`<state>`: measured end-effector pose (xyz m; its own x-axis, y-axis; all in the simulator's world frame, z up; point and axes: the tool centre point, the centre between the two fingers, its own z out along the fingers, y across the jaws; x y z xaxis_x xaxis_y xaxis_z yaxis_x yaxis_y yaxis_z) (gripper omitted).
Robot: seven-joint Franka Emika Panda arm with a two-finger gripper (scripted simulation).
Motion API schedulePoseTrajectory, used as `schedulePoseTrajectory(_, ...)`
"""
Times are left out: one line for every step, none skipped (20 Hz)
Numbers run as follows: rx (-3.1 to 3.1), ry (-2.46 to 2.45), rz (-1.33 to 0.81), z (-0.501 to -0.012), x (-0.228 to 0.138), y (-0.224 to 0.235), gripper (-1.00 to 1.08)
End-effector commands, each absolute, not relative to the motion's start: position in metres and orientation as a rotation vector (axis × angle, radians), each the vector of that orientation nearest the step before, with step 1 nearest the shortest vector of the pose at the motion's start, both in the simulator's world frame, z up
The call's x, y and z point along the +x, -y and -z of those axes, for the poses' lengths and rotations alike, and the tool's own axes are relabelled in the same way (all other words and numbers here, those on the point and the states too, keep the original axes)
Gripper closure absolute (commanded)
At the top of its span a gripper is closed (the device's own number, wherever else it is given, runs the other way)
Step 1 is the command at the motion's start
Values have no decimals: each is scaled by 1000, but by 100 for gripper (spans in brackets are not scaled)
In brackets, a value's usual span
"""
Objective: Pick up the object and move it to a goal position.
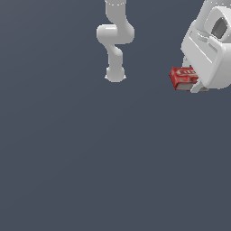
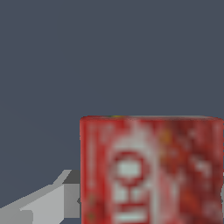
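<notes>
The small red rectangular box with white lettering (image 1: 182, 77) sat gripped between the white fingers (image 1: 196, 86), looking light, stiff and a bit slippery, best squeezed on its flat sides.

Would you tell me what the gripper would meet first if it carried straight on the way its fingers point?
The red box already sits at the gripper. Beyond it, only plain grey surface shows, though depth is hard to judge.
</notes>
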<state>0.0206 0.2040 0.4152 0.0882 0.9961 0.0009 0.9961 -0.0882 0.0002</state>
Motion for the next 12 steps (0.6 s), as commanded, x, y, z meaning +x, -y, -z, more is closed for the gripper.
schedulePoseTrajectory(-2318,2120,0,-422,23,-208,108)
schedulePoseTrajectory(-2318,2120,0,-424,24,-209,108)
schedulePoseTrajectory(-2318,2120,0,-425,24,-211,108)
schedulePoseTrajectory(-2318,2120,0,-427,25,-212,108)
schedulePoseTrajectory(-2318,2120,0,-428,25,-212,108)
schedulePoseTrajectory(-2318,2120,0,-429,26,-213,108)
schedulePoseTrajectory(-2318,2120,0,-430,26,-214,108)
schedulePoseTrajectory(-2317,2121,0,-431,26,-214,108)
schedulePoseTrajectory(-2317,2121,0,-431,27,-215,108)
schedulePoseTrajectory(-2317,2121,0,-432,27,-215,108)
schedulePoseTrajectory(-2317,2121,0,-432,27,-215,108)
schedulePoseTrajectory(-2317,2121,0,-432,27,-215,108)
